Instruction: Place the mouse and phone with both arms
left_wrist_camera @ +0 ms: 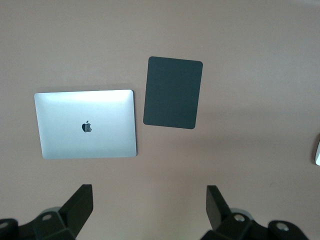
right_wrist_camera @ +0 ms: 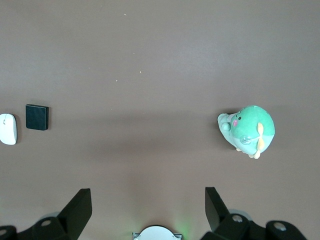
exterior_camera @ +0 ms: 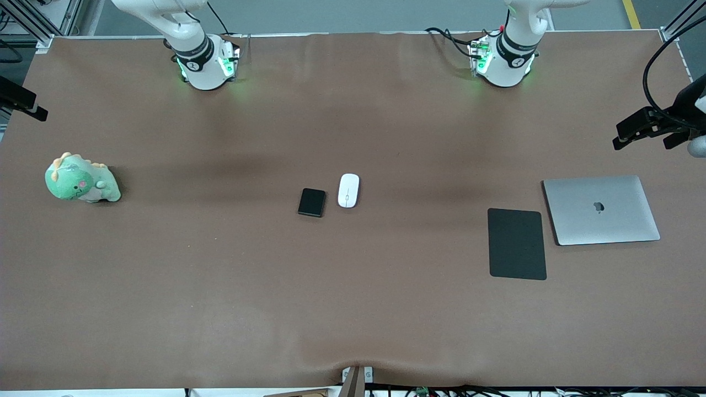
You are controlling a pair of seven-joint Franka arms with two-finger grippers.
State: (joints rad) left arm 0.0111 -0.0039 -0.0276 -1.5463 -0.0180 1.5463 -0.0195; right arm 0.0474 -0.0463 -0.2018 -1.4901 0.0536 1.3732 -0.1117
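Note:
The white mouse point(exterior_camera: 348, 190) lies at the table's middle. The black phone point(exterior_camera: 312, 202) lies right beside it, toward the right arm's end. Both show in the right wrist view, the mouse point(right_wrist_camera: 7, 129) and the phone point(right_wrist_camera: 37, 117). A sliver of the mouse point(left_wrist_camera: 318, 150) shows at the edge of the left wrist view. My left gripper point(left_wrist_camera: 148, 192) is open and empty, high over the bare table beside the laptop and pad. My right gripper point(right_wrist_camera: 148, 195) is open and empty, high over the table by its own base. Both hands show in the front view.
A black mouse pad point(exterior_camera: 517, 243) and a closed silver laptop point(exterior_camera: 600, 209) lie side by side toward the left arm's end. A green plush dinosaur point(exterior_camera: 81, 179) sits toward the right arm's end. My black grippers point(exterior_camera: 651, 124) jut in at the table's ends.

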